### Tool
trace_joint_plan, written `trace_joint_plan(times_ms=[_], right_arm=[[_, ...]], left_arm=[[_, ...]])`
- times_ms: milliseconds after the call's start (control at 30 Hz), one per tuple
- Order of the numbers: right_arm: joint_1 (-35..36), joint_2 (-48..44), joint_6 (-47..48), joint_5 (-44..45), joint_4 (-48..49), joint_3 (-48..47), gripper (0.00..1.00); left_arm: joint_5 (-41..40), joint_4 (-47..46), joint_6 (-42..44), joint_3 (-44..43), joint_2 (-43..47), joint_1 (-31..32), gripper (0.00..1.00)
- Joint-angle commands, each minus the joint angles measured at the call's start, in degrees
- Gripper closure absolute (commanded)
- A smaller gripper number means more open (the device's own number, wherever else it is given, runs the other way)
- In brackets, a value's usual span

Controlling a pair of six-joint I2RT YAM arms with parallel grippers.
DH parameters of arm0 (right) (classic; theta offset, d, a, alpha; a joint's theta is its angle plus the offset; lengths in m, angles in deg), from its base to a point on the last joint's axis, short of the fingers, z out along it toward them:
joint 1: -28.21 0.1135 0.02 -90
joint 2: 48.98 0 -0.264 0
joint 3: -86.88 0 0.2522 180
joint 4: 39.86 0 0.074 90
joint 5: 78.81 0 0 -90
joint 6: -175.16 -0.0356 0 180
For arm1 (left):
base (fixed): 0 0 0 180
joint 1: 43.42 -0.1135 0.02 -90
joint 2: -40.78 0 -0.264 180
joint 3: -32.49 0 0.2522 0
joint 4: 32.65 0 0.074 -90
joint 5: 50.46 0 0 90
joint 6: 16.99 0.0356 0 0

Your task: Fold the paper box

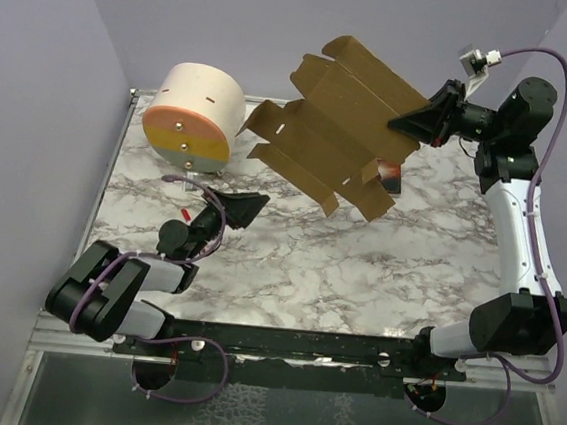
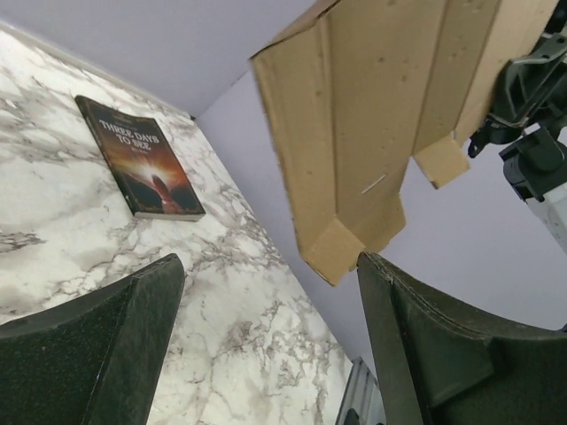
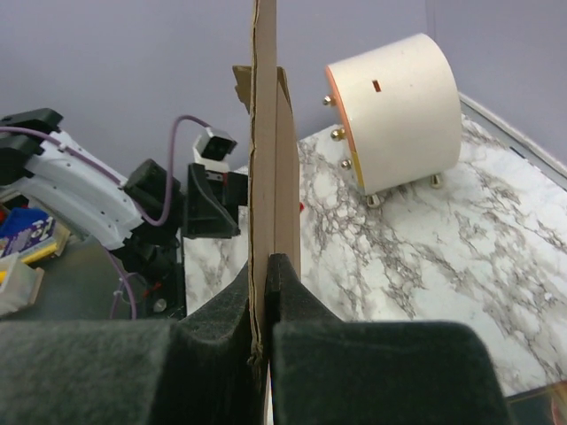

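The right gripper (image 1: 420,118) pinched the paper box (image 1: 337,127) above the far right corner of the counter (image 1: 358,270); the left gripper (image 1: 232,208) gaped wide.

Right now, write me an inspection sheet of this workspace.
Surface: white marble-patterned table.
Job's things: paper box, an unfolded sheet, held in the air off the table.
Clutter: cream cylinder at the far left; dark-covered book flat on the table.
Grippers: left gripper open, well above the table, holding nothing; right gripper shut on the paper box's edge.
Cables: purple cables looped along both arms.
Surroundings: lavender walls around the table.
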Motion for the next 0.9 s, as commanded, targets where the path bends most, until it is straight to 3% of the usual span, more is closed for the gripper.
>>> trace_joint_plan(times_ms=[0, 167, 467, 633, 867], right_arm=[[-0.4, -1.5, -13.4, -2.7, 14.1, 2.7, 0.99], [-0.4, -1.9, -16.1, -3.2, 17.1, 4.9, 0.99], [-0.4, -2.0, -17.3, -3.7, 18.8, 6.1, 0.99], [-0.4, -1.9, -17.0, -3.9, 18.8, 6.9, 0.99], [-0.3, -2.3, -10.3, -3.1, 12.7, 7.4, 0.99]], left_arm=[[-4.0, -12.0, -0.3, -4.8, -4.8, 3.7, 0.18], [-3.5, -14.2, -0.1, -9.6, -9.0, 5.7, 0.22], [-2.8, -12.7, -0.1, -14.4, -12.0, 6.8, 0.48], [-2.9, -12.5, 0.0, -15.7, -12.4, 6.8, 0.56], [-2.3, -9.4, 1.0, -17.4, -11.5, 6.8, 0.98]])
